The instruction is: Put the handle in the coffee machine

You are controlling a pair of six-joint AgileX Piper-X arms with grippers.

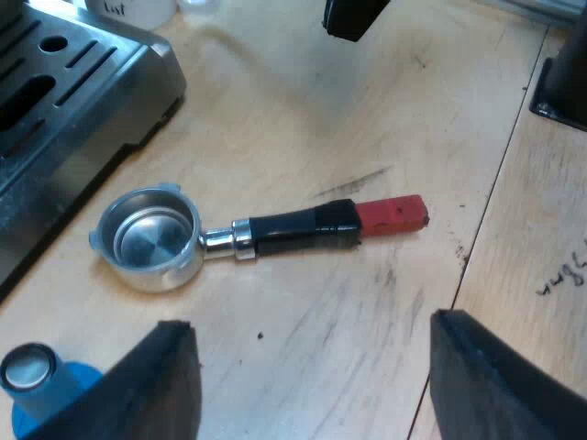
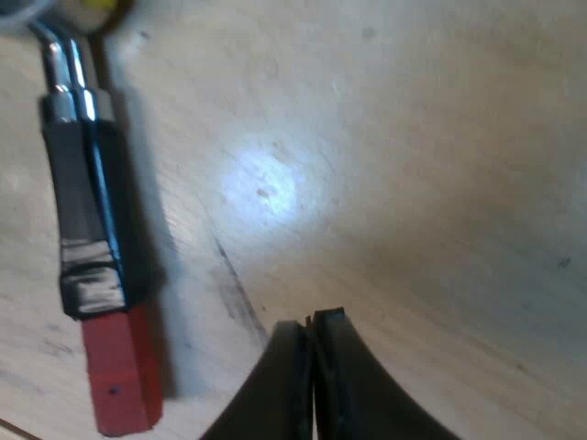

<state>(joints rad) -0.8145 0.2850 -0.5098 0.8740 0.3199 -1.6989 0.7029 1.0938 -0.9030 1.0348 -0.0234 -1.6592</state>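
The metal holder [image 1: 151, 240] lies loose on the wooden table, its empty basket close to the espresso machine's base [image 1: 64, 92]. Its dark handle [image 1: 298, 229] ends in a red tip [image 1: 393, 215] pointing away from the machine. My left gripper [image 1: 316, 394] hangs above the table short of the handle, wide open, with nothing between its fingers [image 1: 160, 385]. My right gripper [image 2: 312, 371] is shut on nothing, just above the bare wood beside the holder's handle [image 2: 83, 202] and red end [image 2: 119, 380]. From the left wrist view, that right gripper [image 1: 353, 16] hovers beyond the handle.
A blue tamper [image 1: 41, 390] with a metal top stands near my left gripper's finger, close to the machine's edge. A black block [image 1: 559, 87] sits on the neighbouring wooden board. A white container [image 1: 138, 9] stands past the machine.
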